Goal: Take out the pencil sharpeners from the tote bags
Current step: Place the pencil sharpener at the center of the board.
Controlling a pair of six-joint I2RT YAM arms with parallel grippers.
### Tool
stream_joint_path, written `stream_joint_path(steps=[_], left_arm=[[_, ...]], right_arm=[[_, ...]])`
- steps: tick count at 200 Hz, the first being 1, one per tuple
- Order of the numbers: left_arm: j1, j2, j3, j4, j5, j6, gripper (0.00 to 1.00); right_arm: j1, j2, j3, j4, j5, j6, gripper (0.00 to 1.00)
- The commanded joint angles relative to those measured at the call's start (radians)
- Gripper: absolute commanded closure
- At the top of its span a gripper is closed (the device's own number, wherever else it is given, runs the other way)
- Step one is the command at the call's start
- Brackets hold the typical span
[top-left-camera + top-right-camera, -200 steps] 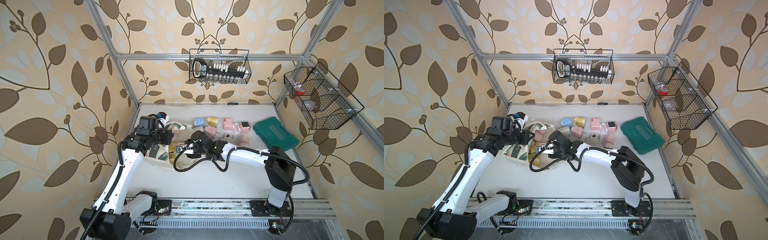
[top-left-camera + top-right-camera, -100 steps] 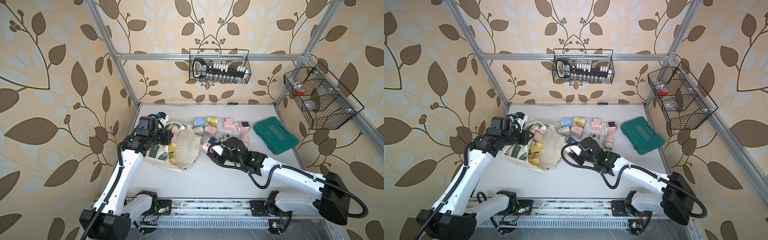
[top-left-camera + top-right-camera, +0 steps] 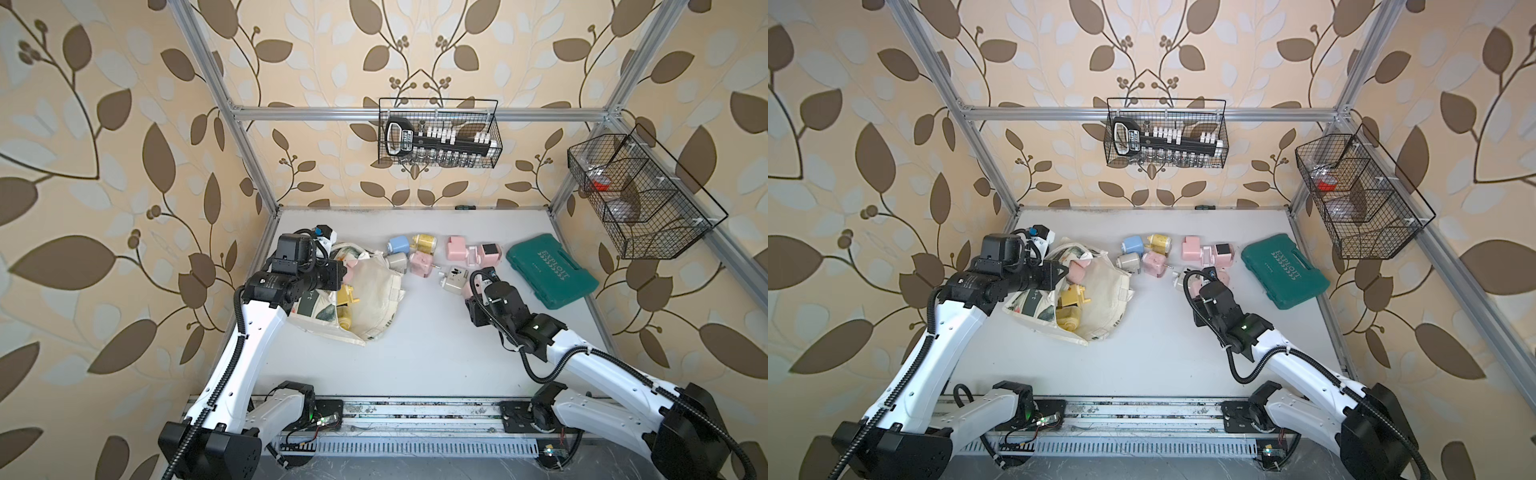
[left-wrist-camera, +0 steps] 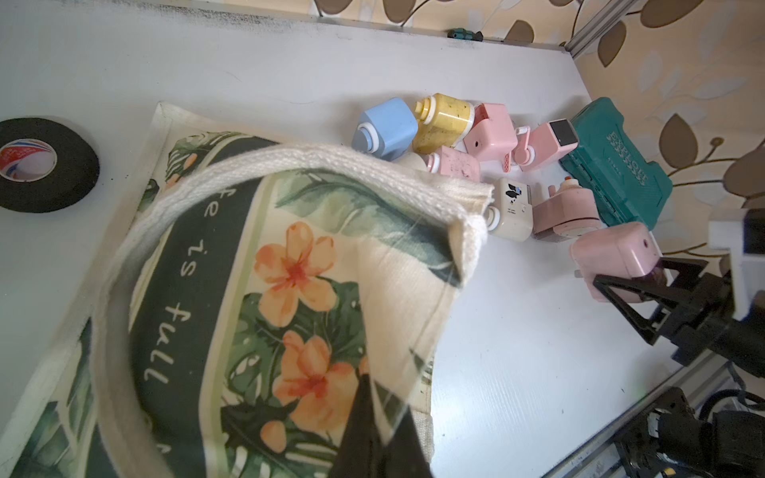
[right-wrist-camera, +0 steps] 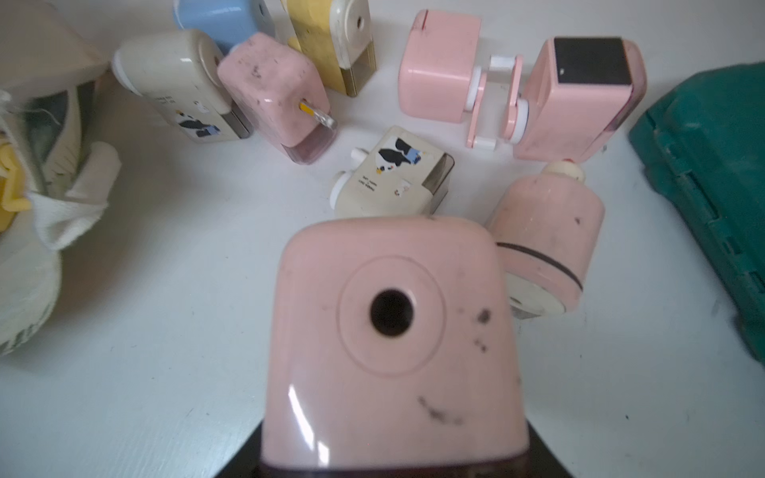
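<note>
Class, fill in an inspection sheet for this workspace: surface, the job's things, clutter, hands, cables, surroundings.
Surface: white tabletop, scuffed at the far edge.
Job's things: cream floral canvas tote bag lying open, yellow plastic sharpeners inside; pastel sharpeners grouped on the table.
Clutter: teal plastic case; black tape roll.
Hands: left hand shut on the tote's fabric; right hand holding a pink boxy sharpener.
Cables: black corrugated hoses along both arms.
Surroundings: leaf wallpaper; two black wire baskets.
</note>
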Motion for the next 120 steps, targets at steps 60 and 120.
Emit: stream_joint_path(steps=[60, 120], left_arm=[[-0.008, -0.048, 0.018, 0.068, 0.038, -0.009, 1.00], [-0.008, -0.049, 0.012, 0.068, 0.035, -0.011, 1.00]], right_arm=[[-0.007, 0.361, 0.170, -0.137, 0.050, 0.124, 0.48], [0.016, 0.351, 0.215, -0.172, -0.018, 0.079, 0.08]])
